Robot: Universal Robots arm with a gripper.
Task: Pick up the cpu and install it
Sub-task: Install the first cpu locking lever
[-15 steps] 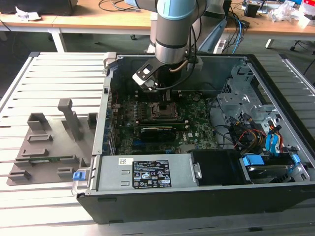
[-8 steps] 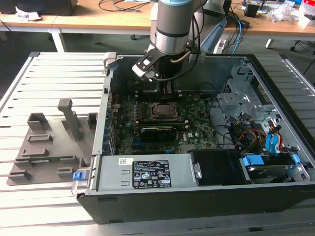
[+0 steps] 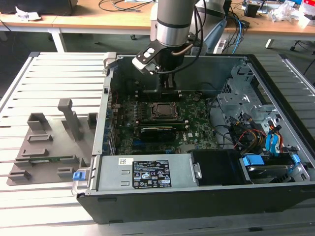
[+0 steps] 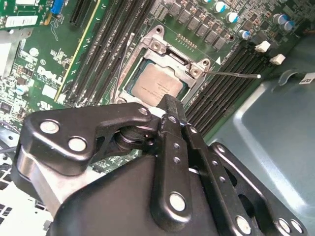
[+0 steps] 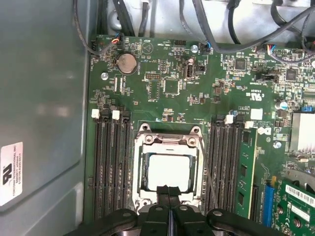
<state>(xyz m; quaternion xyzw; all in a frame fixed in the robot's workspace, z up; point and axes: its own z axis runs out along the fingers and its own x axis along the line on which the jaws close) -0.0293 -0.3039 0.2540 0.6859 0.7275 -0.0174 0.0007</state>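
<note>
We find the cpu (image 5: 169, 172) lying flat inside the socket (image 5: 139, 147), right under our gripper (image 5: 169, 189); the fingers (image 5: 163, 196) are pressed together on nothing, perhaps just touching its edge.

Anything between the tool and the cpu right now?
Nothing visible. In the first wrist view the cpu lies uncovered inside the socket frame, and the shut tool hangs at its edge.

Pale slatted table (image 3: 59, 69) under an open computer case (image 3: 197, 202) and a grey parts holder (image 3: 49, 147)
</note>
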